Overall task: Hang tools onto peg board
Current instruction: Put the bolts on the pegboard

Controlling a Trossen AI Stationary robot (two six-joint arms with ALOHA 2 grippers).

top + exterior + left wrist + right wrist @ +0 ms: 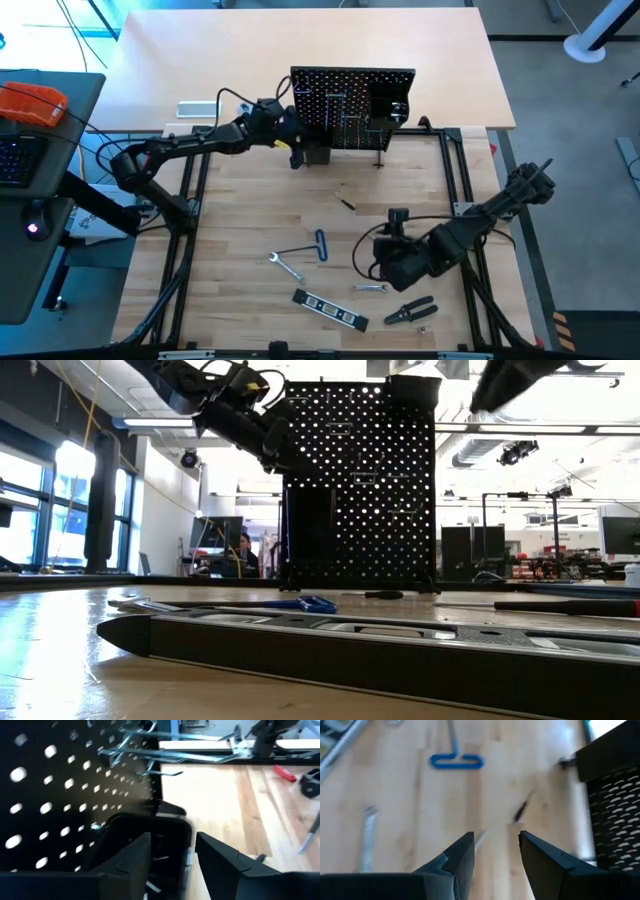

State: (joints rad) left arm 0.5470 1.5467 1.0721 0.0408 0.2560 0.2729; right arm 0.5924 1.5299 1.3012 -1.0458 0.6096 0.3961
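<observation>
Tools lie on the tabletop [250, 200] in front of the peg board [352, 105]: level [329, 310], pliers [411, 311], blue-handled key [316, 246]. Stiff, light, slick metal; probably best gripped mid-shaft. Left gripper [172, 857] at the board's bin, parted, empty. Right gripper [496, 852] near the key, parted, empty.

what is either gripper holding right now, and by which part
Nothing. The left gripper is open and empty over the black bin on the peg board; the right gripper is open above the table.
</observation>
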